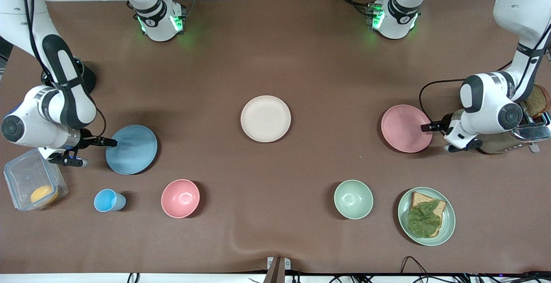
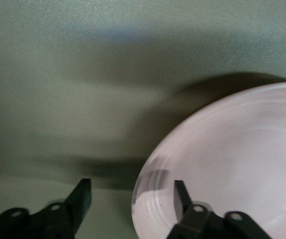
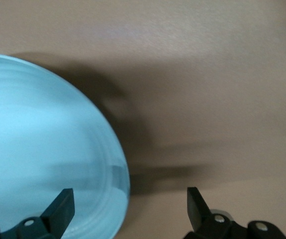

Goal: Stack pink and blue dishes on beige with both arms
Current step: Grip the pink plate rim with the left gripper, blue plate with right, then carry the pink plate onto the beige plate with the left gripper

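The cream-beige plate [image 1: 265, 118] lies bare at the table's middle. The light blue plate [image 1: 131, 149] sits toward the right arm's end. My right gripper [image 1: 100, 153] is open at its outer rim. In the right wrist view the right gripper [image 3: 130, 199] straddles that rim, one finger over the blue plate [image 3: 43, 149] and one over the table. The pale pink plate [image 1: 404, 128] sits toward the left arm's end. My left gripper [image 1: 434, 138] is open at its rim. In the left wrist view the left gripper [image 2: 132, 194] straddles the pink plate [image 2: 232, 164] the same way.
Nearer the camera stand a clear container [image 1: 17, 175] holding something orange, a small blue cup [image 1: 107, 200], a deep pink bowl [image 1: 180, 198], a pale green bowl [image 1: 353, 199] and a green plate [image 1: 450, 227] with bread and lettuce. A toaster [image 1: 533, 130] stands beside the left gripper.
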